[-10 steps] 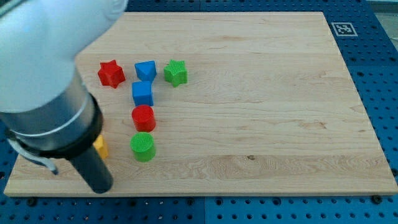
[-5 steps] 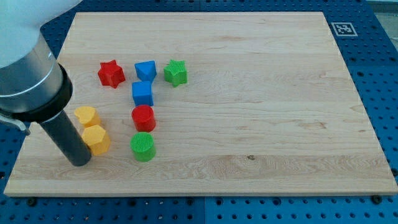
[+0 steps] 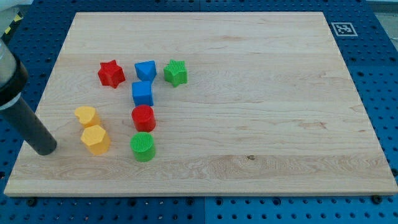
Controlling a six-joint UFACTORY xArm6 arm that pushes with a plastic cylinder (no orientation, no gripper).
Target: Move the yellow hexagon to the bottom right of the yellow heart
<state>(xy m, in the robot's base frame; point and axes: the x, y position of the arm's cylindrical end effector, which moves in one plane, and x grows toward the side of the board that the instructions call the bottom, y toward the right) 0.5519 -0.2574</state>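
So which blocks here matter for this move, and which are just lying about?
Job:
yellow hexagon
yellow heart
my tip, at the view's left of both

Lying about:
red star
blue blocks
green star
red cylinder
green cylinder

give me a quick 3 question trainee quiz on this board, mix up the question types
1. True or false: my tip touches the yellow hexagon.
2. Which block lies directly toward the view's top from the red cylinder? A) green cylinder B) blue cube C) red star
3. Fill in: the yellow hexagon sits just toward the view's ____ from the yellow heart.

Key: 1 false, the tip stands apart at the view's left of it; 2 B; 3 bottom.
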